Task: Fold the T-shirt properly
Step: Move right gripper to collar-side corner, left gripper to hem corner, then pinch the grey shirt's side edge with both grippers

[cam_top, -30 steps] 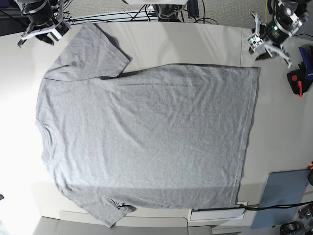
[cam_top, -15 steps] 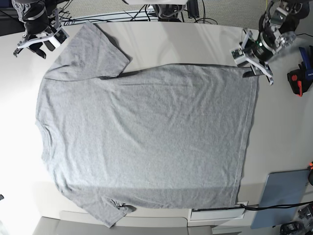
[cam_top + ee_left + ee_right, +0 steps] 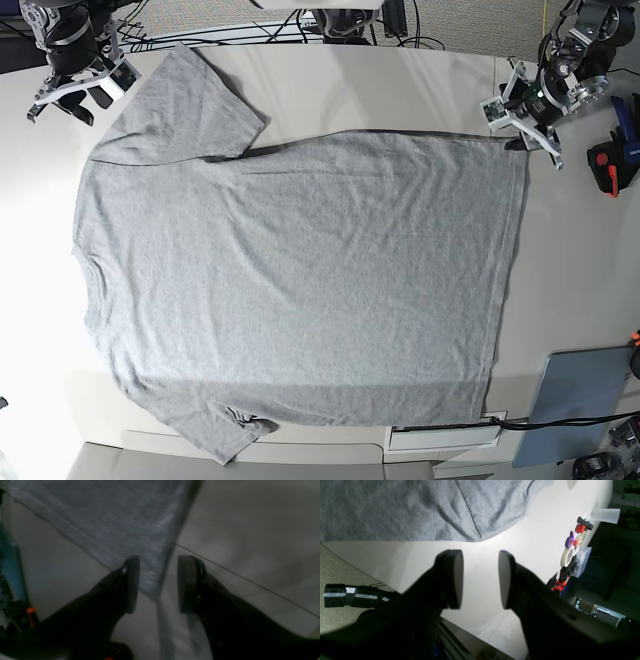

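Note:
The heather-grey T-shirt (image 3: 300, 280) lies spread flat on the table, plain side up, collar to the left and hem to the right. My left gripper (image 3: 535, 148) sits at the far right hem corner. In the left wrist view it (image 3: 157, 585) is open, its dark fingers (image 3: 131, 585) straddling that corner of the T-shirt (image 3: 112, 517) without pinching it. My right gripper (image 3: 62, 106) hovers off the far left sleeve. It (image 3: 480, 580) is open over bare table, and the sleeve edge of the T-shirt (image 3: 420, 510) lies just ahead of the fingertips.
A red-handled tool (image 3: 606, 166) lies at the right table edge. A blue-grey pad (image 3: 580, 395) sits at the front right. Cables (image 3: 300, 25) run along the back edge. Tape rolls (image 3: 567, 555) and small clamps line the table's side.
My left gripper came down from beside the shirt onto the far hem corner. My right gripper shifted slightly toward the front, still beside the sleeve. Both jaws stand wider apart than a second ago.

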`<action>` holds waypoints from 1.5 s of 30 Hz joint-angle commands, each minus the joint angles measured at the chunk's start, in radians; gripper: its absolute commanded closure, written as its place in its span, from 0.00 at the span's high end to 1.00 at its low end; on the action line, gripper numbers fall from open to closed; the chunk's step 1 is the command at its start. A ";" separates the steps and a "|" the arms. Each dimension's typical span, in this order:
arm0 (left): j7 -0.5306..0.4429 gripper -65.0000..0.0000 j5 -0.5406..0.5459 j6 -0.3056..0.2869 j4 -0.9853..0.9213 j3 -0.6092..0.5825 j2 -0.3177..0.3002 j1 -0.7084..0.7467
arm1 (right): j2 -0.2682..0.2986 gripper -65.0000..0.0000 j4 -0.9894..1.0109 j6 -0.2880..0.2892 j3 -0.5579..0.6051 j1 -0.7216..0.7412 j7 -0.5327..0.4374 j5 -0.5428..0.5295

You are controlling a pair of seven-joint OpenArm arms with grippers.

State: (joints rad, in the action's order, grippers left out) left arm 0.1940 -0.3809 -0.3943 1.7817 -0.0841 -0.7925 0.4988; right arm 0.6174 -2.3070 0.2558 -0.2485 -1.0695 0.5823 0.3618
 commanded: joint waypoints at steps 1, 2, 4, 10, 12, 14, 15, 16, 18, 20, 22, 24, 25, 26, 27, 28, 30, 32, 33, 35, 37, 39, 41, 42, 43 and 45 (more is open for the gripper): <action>-0.028 0.39 -0.002 0.012 0.005 0.008 -0.016 -0.007 | 0.009 0.36 -0.018 -0.014 -0.009 -0.008 -0.022 0.006; -0.040 0.39 -0.001 0.011 -0.007 0.008 -0.016 -0.013 | 0.009 0.36 -0.018 -0.014 -0.009 -0.008 -0.032 0.006; -0.046 0.39 -0.001 0.011 -0.031 0.008 -0.010 -0.032 | 0.009 0.36 -0.018 -0.013 -0.009 -0.008 -0.043 0.006; -0.085 0.39 0.002 0.000 -0.102 0.008 0.000 -0.082 | 0.009 0.36 -0.018 -0.013 -0.009 -0.008 -0.040 0.008; -0.099 0.39 0.002 0.000 -0.128 0.007 0.000 -0.087 | 0.009 0.36 -0.018 -0.014 -0.009 -0.008 -0.040 0.026; -0.099 0.39 -0.002 0.000 -0.143 0.007 0.000 -0.087 | 0.009 0.36 -0.018 -0.014 -0.009 -0.008 -0.041 0.052; -0.100 0.39 -0.002 0.000 -0.147 0.007 0.000 -0.087 | 0.009 0.36 -0.018 -0.014 -0.009 -0.008 -0.042 0.061; -0.104 0.39 -0.002 0.000 -0.148 0.007 0.000 -0.087 | 0.009 0.36 -0.018 -0.014 -0.009 -0.008 -0.042 0.064; -0.125 0.39 -0.002 0.000 -0.148 0.007 0.000 -0.087 | 0.009 0.36 -0.018 -0.014 -0.009 -0.008 -0.045 0.066; -0.142 0.39 -0.002 0.000 -0.148 0.007 0.000 -0.087 | 0.009 0.36 -0.018 -0.014 -0.009 -0.008 -0.044 0.066; -0.143 0.39 -0.003 0.002 -0.150 0.007 0.003 -0.091 | 0.009 0.36 -0.018 -0.014 -0.009 -0.008 -0.044 0.066; -0.143 0.39 -0.010 0.004 -0.166 0.007 0.013 -0.107 | 0.009 0.36 -0.018 -0.014 -0.009 -0.008 -0.044 0.066; -0.143 0.39 -0.008 0.003 -0.182 0.007 0.020 -0.119 | 0.009 0.36 -0.018 -0.014 -0.009 -0.008 -0.044 0.066; -0.143 0.39 -0.008 0.002 -0.198 0.007 0.029 -0.132 | 0.009 0.36 -0.018 -0.013 -0.009 -0.008 -0.044 0.066; -0.144 0.39 -0.008 0.000 -0.215 0.007 0.036 -0.142 | 0.009 0.36 -0.018 -0.014 -0.009 -0.008 -0.044 0.066; -0.148 0.39 -0.009 -0.008 -0.229 0.007 0.042 -0.151 | 0.009 0.36 -0.018 -0.014 -0.009 -0.008 -0.044 0.066; -0.163 0.39 -0.009 -0.037 -0.248 0.006 0.047 -0.160 | 0.009 0.36 -0.018 -0.014 -0.009 -0.008 -0.044 0.066; -0.163 0.34 -0.009 -0.069 -0.257 0.002 0.048 -0.163 | 0.009 0.36 -0.018 -0.014 -0.009 -0.008 -0.045 0.066; -0.162 0.29 -0.009 -0.082 -0.260 -0.002 0.047 -0.164 | 0.009 0.36 -0.018 -0.014 -0.009 -0.008 -0.045 0.066; -0.162 0.16 -0.009 -0.103 -0.261 -0.006 0.050 -0.164 | 0.009 0.36 -0.018 -0.014 -0.009 -0.008 -0.045 0.066; -0.162 0.00 -0.008 -0.113 -0.261 -0.006 0.050 -0.164 | 0.009 0.36 -0.018 -0.014 -0.009 -0.008 -0.045 0.066; -0.162 0.00 -0.008 -0.130 -0.261 -0.006 0.049 -0.164 | 0.009 0.36 -0.018 -0.014 -0.009 -0.008 -0.044 0.066; -0.173 0.00 -0.001 -0.163 -0.261 -0.006 0.048 -0.163 | 0.009 0.36 -0.018 -0.013 -0.009 -0.008 -0.043 0.065; -0.200 0.00 -0.002 -0.209 -0.261 -0.006 0.043 -0.164 | 0.010 0.36 -0.018 -0.013 -0.008 -0.008 -0.043 0.065; -0.240 0.00 -0.013 -0.257 -0.261 -0.006 0.037 -0.163 | 0.016 0.36 -0.018 -0.003 -0.008 -0.008 -0.042 0.065; -0.308 0.00 -0.079 -0.304 -0.261 -0.006 0.030 -0.164 | 0.045 0.36 -0.018 0.069 -0.008 -0.008 -0.039 0.066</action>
State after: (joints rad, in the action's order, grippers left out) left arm -0.1650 -0.4313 -0.6476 1.5272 -0.0803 -0.7559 0.3183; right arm 0.6525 -2.3074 0.3462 -0.2485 -1.0695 0.5499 0.4210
